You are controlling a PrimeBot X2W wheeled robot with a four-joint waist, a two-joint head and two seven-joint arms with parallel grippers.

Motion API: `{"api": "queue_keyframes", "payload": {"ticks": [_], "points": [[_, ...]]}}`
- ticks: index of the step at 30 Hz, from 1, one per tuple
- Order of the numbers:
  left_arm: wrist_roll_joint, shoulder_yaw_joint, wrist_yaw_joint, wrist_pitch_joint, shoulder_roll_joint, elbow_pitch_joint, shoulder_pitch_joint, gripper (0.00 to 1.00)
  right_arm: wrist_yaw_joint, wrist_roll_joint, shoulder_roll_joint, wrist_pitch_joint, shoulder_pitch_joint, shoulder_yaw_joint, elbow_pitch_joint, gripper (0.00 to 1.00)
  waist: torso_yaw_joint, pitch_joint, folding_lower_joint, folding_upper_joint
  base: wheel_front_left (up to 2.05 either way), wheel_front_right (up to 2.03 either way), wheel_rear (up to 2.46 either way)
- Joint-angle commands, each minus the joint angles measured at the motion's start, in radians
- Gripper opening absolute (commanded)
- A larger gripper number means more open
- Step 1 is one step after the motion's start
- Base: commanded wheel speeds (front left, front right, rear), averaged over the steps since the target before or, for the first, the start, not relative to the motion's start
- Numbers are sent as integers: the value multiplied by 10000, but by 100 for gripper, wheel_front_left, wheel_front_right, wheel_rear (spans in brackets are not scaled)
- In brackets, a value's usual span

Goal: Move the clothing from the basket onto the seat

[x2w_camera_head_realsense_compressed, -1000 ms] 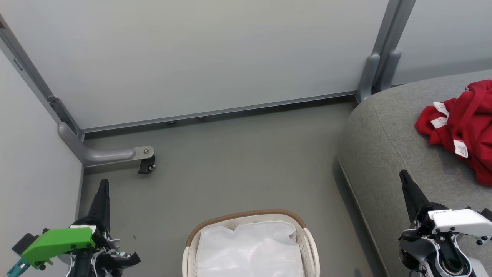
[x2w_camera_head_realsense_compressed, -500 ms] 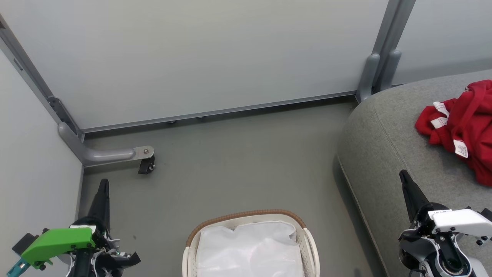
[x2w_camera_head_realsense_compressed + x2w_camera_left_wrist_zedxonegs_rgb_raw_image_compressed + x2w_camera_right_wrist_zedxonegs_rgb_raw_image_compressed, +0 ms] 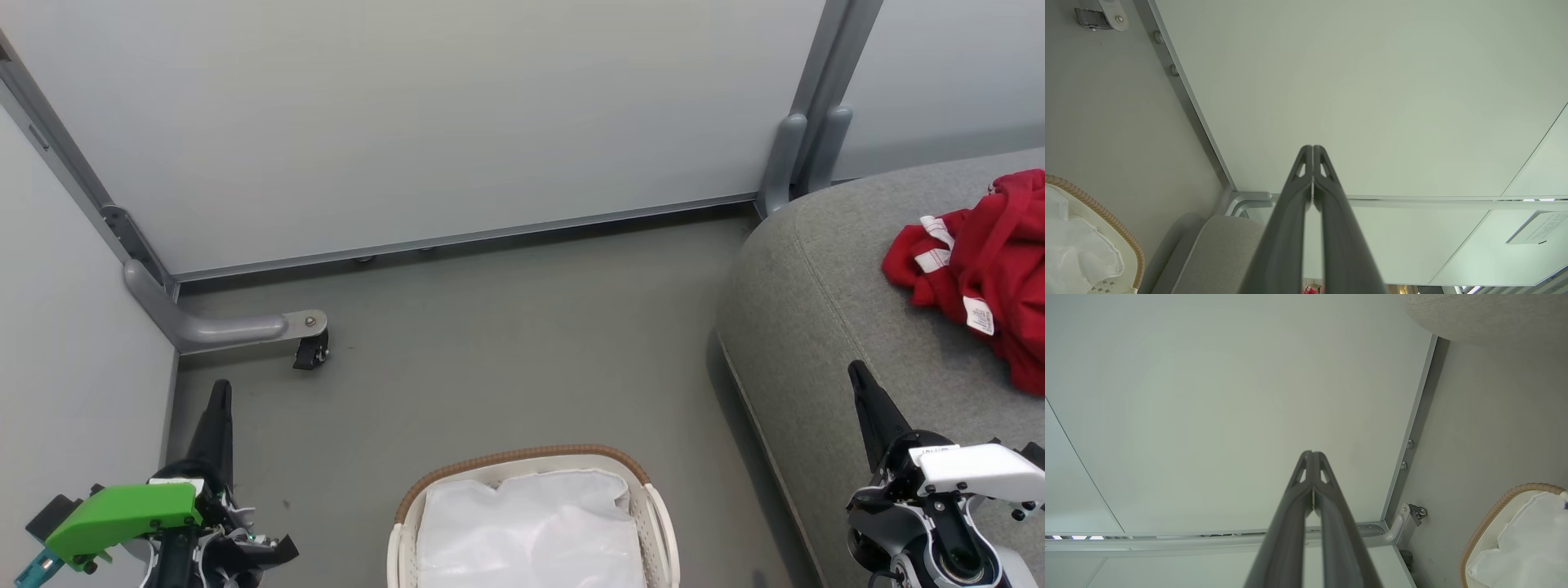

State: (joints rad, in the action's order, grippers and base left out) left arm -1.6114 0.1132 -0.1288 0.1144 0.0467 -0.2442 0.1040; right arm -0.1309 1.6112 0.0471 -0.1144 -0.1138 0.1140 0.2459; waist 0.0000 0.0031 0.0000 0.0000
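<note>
Looking down at the basket (image 3: 522,452), I see only its white liner (image 3: 531,523) inside, while the red clothing (image 3: 992,261) lies in a heap on the grey seat (image 3: 816,327), to the right of the basket and further away. The left gripper (image 3: 219,392) hangs to the left of the basket and the right gripper (image 3: 857,374) to its right, over the seat edge; both have their jaws pressed together on nothing. I judge the moving is done; no move is left, and both arms just stay still where they are.
</note>
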Motion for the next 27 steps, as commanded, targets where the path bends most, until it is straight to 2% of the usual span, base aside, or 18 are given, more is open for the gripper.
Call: {"api": "queue_keyframes", "payload": {"ticks": [1,27], "points": [[-29,22,-36,30,66,5,97,0,3,33,59,-31,105,16,-35,0,0,0,0,0,0,0,0],[-30,20,-36,29,66,4,97,0,3,33,59,-30,106,15,-35,0,0,0,0,0,0,0,0]]}}
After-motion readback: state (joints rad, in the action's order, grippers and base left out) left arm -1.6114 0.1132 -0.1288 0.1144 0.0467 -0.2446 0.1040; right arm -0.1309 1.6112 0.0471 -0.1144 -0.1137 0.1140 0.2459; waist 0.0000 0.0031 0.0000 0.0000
